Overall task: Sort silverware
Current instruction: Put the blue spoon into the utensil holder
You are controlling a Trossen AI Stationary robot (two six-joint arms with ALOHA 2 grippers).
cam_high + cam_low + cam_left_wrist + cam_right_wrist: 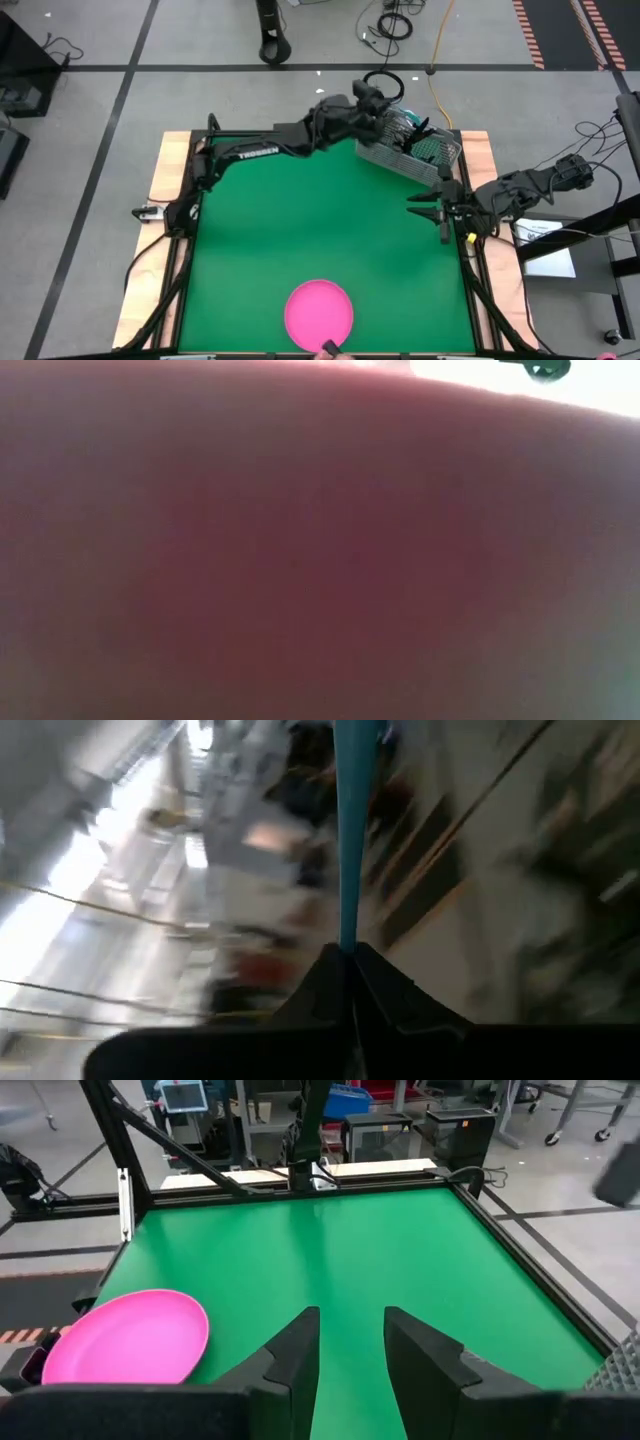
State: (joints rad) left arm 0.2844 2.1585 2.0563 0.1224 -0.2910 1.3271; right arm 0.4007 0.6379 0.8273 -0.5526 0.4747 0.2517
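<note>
A grey wire-mesh basket [418,152] stands at the table's far right, with dark silverware [410,130] sticking up in it. My left gripper [385,118] reaches over the basket's far-left end and is shut on one light-blue utensil handle [350,840]. My right gripper [428,208] hovers open with nothing between its fingers at the right edge, just near of the basket. In its wrist view my right gripper [352,1330] points across the green table. A round pink plate [318,312] lies at the near edge. My left gripper pinches the thin light-blue handle [347,935] between its two fingertips. The handle runs straight on past the fingertips, along the line of the fingers. The utensil's head lies outside the wrist view, and from above the gripper hides the hold.
The green mat [300,220] lies bare between the basket and the plate. The plate [130,1335] also shows in the right wrist view, and a dark reddish blur fills nearly the whole low view. Black frame rails [185,215] run along the table's sides.
</note>
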